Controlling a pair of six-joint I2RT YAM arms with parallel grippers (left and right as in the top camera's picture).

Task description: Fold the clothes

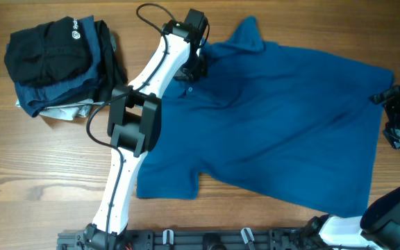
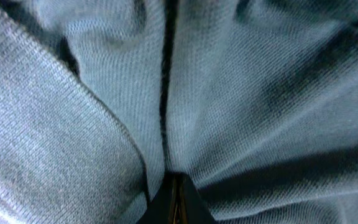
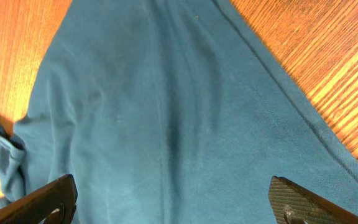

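Here, a large medium-blue short-sleeved polo shirt [image 1: 276, 118] of soft fabric lies spread open across a light-brown wooden table [image 1: 33, 160]. Its neck end is toward the left and its hem toward the right. One short sleeve sticks out at the lower left, and the cloth is gently rumpled rather than smooth.

The left gripper [image 1: 192, 68] sits at the neck end with its jaws closed. In the left wrist view, creases in the knit run together at its fingertips [image 2: 176, 202], so it appears to be pinching the shirt there. The right gripper [image 1: 398, 118] hangs at the hem edge with its jaws spread wide and nothing between them, and the blue cloth lies flat below it.

A pile of dark folded garments [image 1: 54, 59] rests at the table's upper left, apart from the shirt.

Judging from this, the folding has barely begun: no part of the shirt is doubled over, and every fold is yet to be made.
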